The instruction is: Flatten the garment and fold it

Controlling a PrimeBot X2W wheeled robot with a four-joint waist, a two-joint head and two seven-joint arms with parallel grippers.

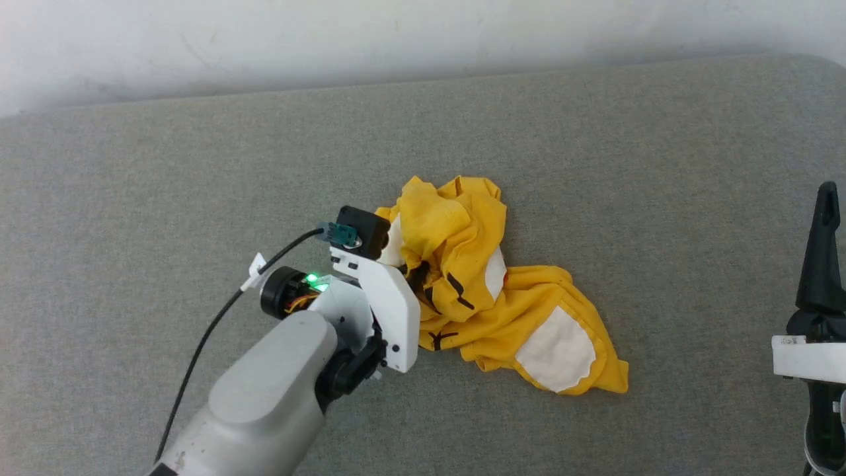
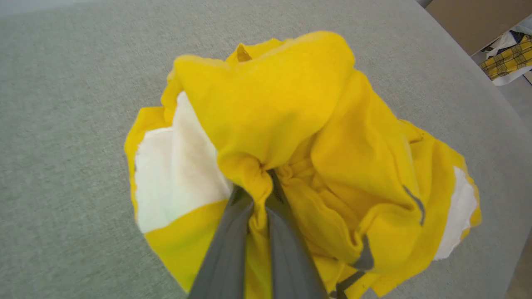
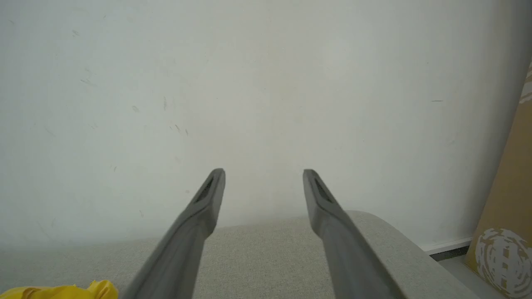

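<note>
Upholstery (image 1: 198, 165) of grey woven fabric is stretching beneath both arms, its far edge meeting a scuffed whitish wall (image 1: 330, 39). Its corner is rounding off ahead and to the right of the right pincer (image 3: 264, 178), whose fingers are standing wide apart with nothing between them, pointing at that wall. Beyond that corner a pale skirting strip (image 3: 447, 245) and a brown printed panel (image 3: 503, 232) are running out of frame. The left pincer (image 2: 264, 187) is pinching narrowly on a gathered fold of the yellow T-shirt (image 1: 462, 225), which is lying crumpled on the upholstery, bunching around and ahead of the fingertips. White patches are spreading to either side of them. Far ahead and to the right of this pincer, past the upholstery's edge, a cardboard box (image 2: 469, 20) and a plaid cloth (image 2: 507, 60) are being clipped by the picture's corner. From the head view, the white wrist housing (image 1: 390, 311) is covering the left fingers. The crumpling is hiding which folds are sleeves, collar or hem, and the black line marks (image 1: 456, 291) are showing only in broken pieces.
</note>
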